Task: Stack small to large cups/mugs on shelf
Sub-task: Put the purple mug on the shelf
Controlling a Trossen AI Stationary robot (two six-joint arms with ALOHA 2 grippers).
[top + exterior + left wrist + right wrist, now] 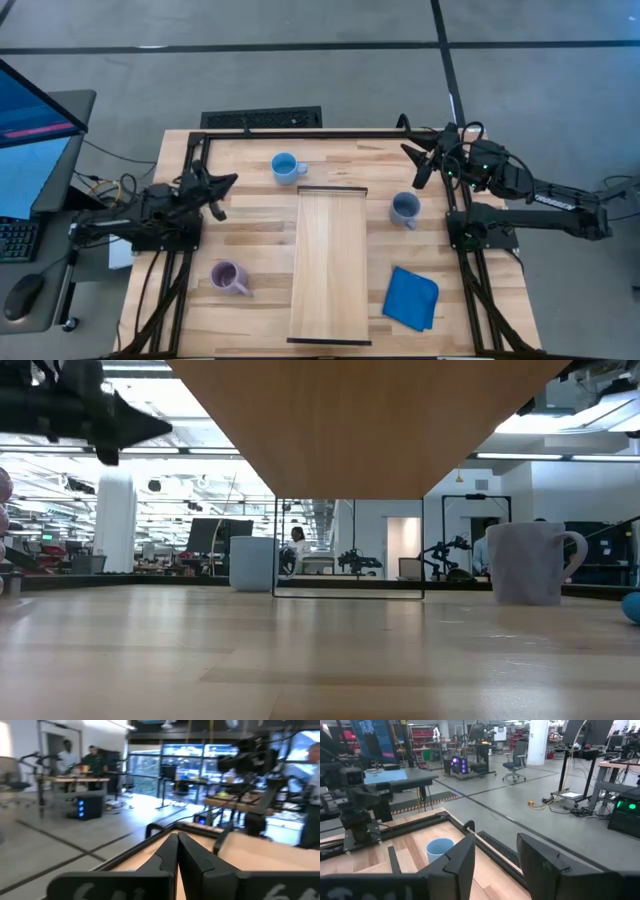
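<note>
Three mugs stand upright on the planked table: a bright light blue one (287, 167) at the far side, also in the right wrist view (440, 851); a grey-blue one (405, 208) right of the shelf, also in the low view (530, 562); and a pale purple one (228, 277) at the near left. The shelf (330, 265), a long light-wood board, lies in the middle with nothing on it. My left gripper (228, 185) is shut and empty, raised at the table's left (176, 851). My right gripper (415, 165) is open and empty, raised at the far right (495, 865).
A flat blue cloth (411, 297) lies near the front right, right of the shelf. A dark frame rail (300, 133) runs along the table's far edge. People stand in the room beyond the table.
</note>
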